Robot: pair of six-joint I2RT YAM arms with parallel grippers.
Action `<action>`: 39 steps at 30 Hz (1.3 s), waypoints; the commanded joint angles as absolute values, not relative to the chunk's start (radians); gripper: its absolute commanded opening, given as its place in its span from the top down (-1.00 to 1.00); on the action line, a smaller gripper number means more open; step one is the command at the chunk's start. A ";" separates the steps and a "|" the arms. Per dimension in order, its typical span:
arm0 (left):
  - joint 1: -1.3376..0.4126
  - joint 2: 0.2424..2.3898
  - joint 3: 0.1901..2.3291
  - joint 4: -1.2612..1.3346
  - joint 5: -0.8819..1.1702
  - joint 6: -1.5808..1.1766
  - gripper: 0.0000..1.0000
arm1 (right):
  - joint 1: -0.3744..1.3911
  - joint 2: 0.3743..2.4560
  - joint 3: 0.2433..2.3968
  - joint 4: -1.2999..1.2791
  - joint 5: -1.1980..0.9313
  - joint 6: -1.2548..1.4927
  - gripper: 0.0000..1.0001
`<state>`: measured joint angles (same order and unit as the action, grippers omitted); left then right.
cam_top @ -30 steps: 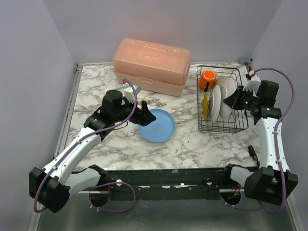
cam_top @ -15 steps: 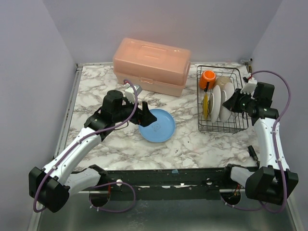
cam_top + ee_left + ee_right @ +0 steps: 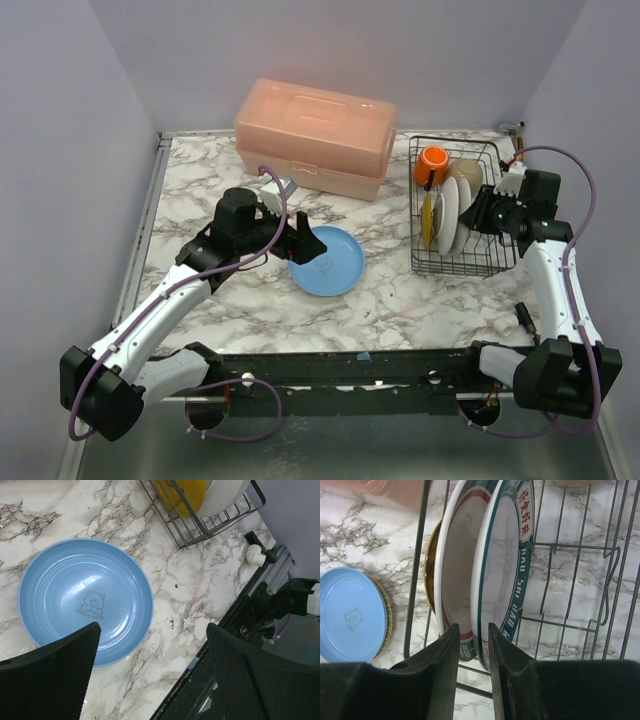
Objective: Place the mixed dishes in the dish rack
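- Setting the jaws of the right gripper (image 3: pixel 473 645) only narrowly apart, astride the lower rim of the green-rimmed white plate (image 3: pixel 500 580); not possible to tell whether they are pinching it or merely flanking it.
- Standing that plate on edge in the dish rack (image 3: pixel 465 265), close against a red-rimmed white plate (image 3: pixel 456 565), with the yellow plate (image 3: pixel 431 565) just beyond.
- Sharing the rack with the orange mug (image 3: pixel 432 160) at its far left corner and the cream bowl (image 3: pixel 470 172) beside the mug.
- Leaving the blue plate (image 3: pixel 85 600) lying flat on the marble table (image 3: pixel 240 300), outside the rack and to its left.
- Hovering over one edge of the blue plate with the left gripper (image 3: pixel 152 630), jaws spread wide, clasping nothing.
- Showing the pink box (image 3: pixel 315 135), lid closed, at the far side of the table.
- Against a second ago: now standing the green-rimmed plate tight beside its neighbour instead of leaning it out to the right; holding the right gripper a little lower over the rack; keeping the left arm and the blue plate in the same spots.
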<state>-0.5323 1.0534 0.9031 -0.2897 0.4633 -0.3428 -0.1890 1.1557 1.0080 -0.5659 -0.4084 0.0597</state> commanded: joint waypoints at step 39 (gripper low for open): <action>-0.489 0.714 0.813 -0.313 -0.445 -0.439 -0.81 | 1.158 1.544 1.166 -0.405 0.390 0.151 -0.52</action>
<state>-0.4915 0.7815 0.8536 -0.3519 -0.2695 -0.4114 1.0283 1.4841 1.2587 -0.5201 0.2714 0.2394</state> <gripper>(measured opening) 0.900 0.758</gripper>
